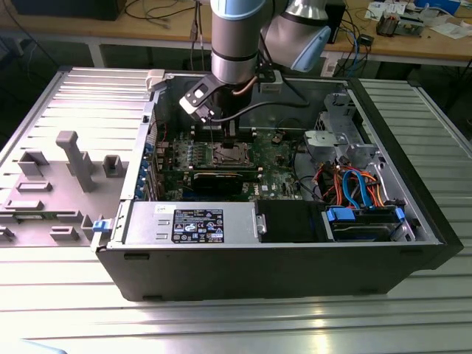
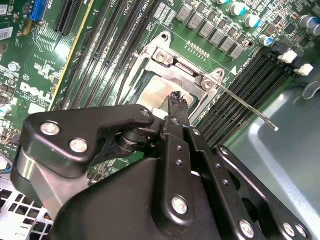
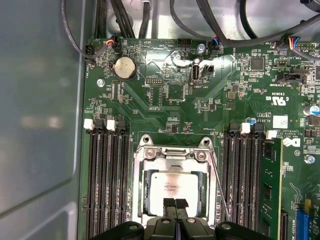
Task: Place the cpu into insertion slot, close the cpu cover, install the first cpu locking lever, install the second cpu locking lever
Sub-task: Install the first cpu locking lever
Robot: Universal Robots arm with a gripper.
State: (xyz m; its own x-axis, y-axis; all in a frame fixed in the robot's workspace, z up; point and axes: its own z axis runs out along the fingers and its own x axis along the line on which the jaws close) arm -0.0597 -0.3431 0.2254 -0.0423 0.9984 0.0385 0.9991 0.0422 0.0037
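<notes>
In the first wrist view the cpu (image 3: 175,184) lies flat in the insertion slot (image 3: 146,192), its silver face showing through the window of the cpu cover (image 3: 172,158), which lies down around it. My gripper (image 3: 175,204) is shut, with nothing between its fingertips, and sits at the edge of the cpu's face. One thin locking lever (image 3: 218,186) runs along the side of the socket; in the second wrist view this lever (image 2: 247,106) sticks out free over the memory slots. The exterior view has my gripper (image 1: 222,131) just above the socket (image 1: 230,153).
Black memory slots (image 3: 107,180) flank the socket on both sides. A graphics card (image 1: 225,179) lies across the board toward the case front. The power supply (image 1: 188,223), drive cage (image 1: 365,221) and cable bundle (image 1: 346,184) fill the case's front and exterior view's right.
</notes>
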